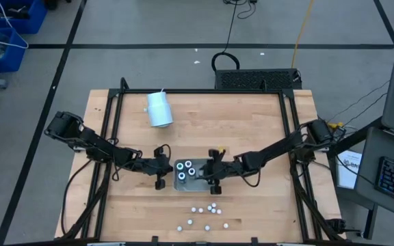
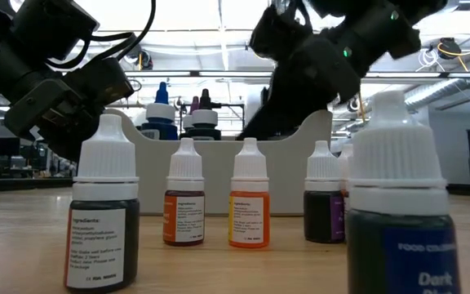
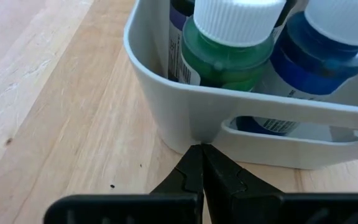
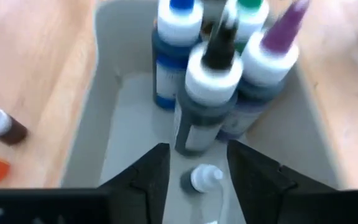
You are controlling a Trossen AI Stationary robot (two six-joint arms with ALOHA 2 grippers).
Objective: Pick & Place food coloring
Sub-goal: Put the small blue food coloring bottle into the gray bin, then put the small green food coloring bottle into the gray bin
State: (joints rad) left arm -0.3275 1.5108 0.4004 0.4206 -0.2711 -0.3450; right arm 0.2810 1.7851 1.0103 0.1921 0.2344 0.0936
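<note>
The grey tray (image 1: 180, 182) stands mid-table and holds four larger bottles (image 1: 189, 169) with blue, green, purple and black tops (image 4: 211, 93). A small white-capped bottle (image 4: 201, 178) lies on the tray's floor. Several more small bottles (image 1: 211, 208) stand on the table near the front edge, and fill the low view's foreground (image 2: 249, 196). My left gripper (image 3: 201, 149) is shut at the tray's left wall. My right gripper (image 4: 194, 158) hangs open over the tray's right part, its fingers on either side of the lying bottle and apart from it. My left gripper meets the tray's outer wall (image 3: 194, 134) with its shut fingertips, low down beside the handle slot (image 3: 291, 127). It comes from the table's left, slanting down. The tray stands flat on the table.
A large white cylinder (image 1: 159, 109) lies on the far left part of the table. The black frame rails (image 1: 115, 130) run along both sides. Bare wood lies left of the tray and between the tray and the small bottles.
</note>
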